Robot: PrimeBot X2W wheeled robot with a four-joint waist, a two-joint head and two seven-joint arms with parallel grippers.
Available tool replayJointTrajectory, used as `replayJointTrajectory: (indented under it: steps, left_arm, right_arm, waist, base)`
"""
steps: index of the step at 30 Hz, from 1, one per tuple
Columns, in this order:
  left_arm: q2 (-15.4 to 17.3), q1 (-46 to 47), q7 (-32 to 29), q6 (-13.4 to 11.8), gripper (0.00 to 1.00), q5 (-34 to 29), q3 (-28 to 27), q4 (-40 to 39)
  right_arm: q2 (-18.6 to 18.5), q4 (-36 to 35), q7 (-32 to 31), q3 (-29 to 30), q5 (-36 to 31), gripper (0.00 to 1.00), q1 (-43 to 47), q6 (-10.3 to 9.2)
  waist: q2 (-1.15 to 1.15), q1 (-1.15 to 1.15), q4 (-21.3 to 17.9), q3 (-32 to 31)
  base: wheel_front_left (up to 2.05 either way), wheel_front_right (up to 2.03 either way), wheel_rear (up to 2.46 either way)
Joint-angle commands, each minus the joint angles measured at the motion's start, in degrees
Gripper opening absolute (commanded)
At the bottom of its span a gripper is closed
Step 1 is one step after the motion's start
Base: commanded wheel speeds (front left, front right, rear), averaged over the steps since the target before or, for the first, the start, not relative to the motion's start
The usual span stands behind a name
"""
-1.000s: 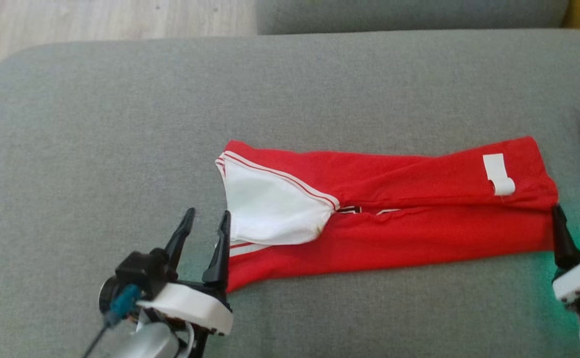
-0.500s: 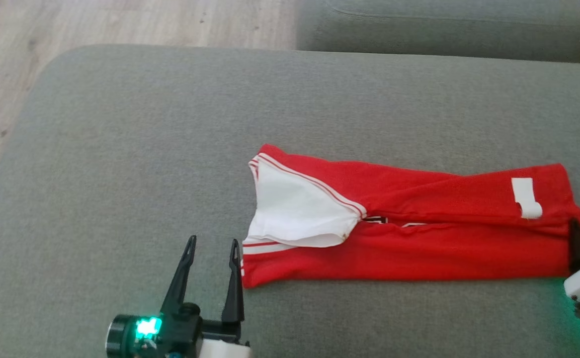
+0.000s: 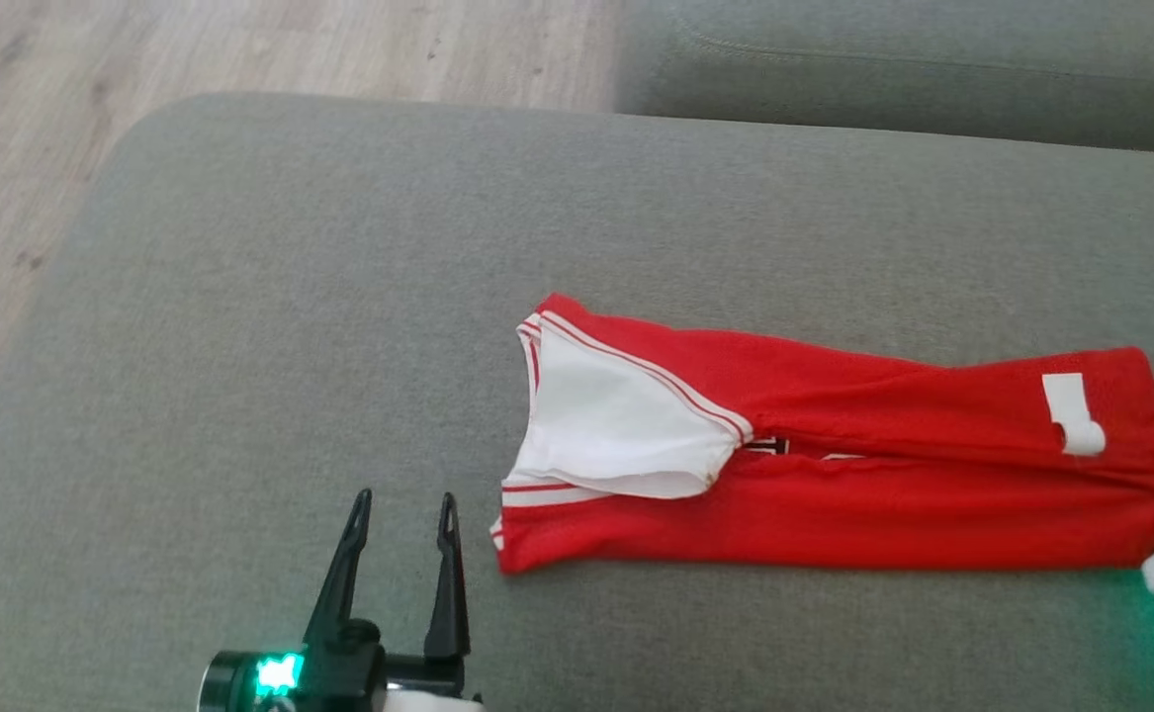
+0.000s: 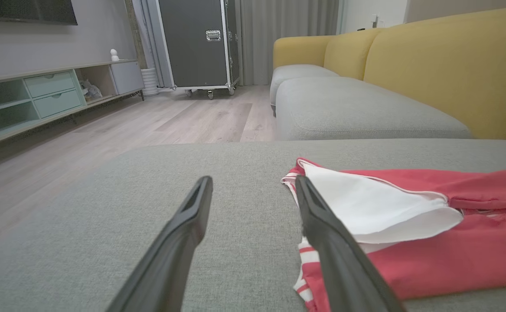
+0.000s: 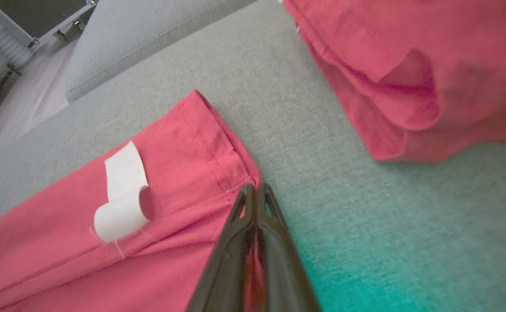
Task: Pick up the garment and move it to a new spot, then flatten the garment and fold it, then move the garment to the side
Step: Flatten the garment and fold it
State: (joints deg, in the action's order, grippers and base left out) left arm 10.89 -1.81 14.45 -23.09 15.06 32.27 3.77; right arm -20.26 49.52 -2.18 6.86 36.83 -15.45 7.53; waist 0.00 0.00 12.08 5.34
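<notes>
Garment (image 3: 834,494) lengthwise left-right, white-lined collar end pointing left.

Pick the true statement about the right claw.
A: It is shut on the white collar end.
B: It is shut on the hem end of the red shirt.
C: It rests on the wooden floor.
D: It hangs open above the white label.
B: in the right wrist view the right claw is closed with red cloth pinched between its fingers, at the hem edge of the red shirt, beside the white label.
</notes>
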Motion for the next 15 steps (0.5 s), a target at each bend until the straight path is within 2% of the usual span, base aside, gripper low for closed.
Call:
replayJointTrajectory:
  steps: [1,9,12,15]
  left_arm:
    - [-0.4,0.7,0.5,0.4,1.0,-0.5,-2.5,-1.4]
    - [-1.6,0.1,0.5,2.5,1.0,-2.0,-4.7,-1.0]
    - [-2.1,0.0,0.5,3.1,1.0,-2.4,-5.4,-0.7]
    - [-2.8,-0.1,0.5,3.9,1.0,-2.7,-5.9,-0.3]
  right_arm:
    - [-2.7,-2.2,0.6,-0.1,-0.4,0.0,0.5,-0.04]
    - [-8.5,-12.2,-2.9,2.4,-0.5,0.0,1.0,-0.04]
    - [-7.8,-19.5,-5.3,2.2,0.7,0.0,1.1,-0.04]
    - [-5.4,-28.5,-7.8,1.3,2.2,0.0,1.6,-0.04]
  waist:
    - [0.0,0.0,-0.7,-0.3]
    - [0.0,0.0,-3.7,-0.7]
    - [0.0,0.0,-4.4,-0.7]
    - [0.0,0.0,-4.6,-0.9]
  base:
    - [0.0,0.0,0.0]
    - [0.0,0.0,0.0]
    - [0.0,0.0,0.0]
    - [0.0,0.0,0.0]
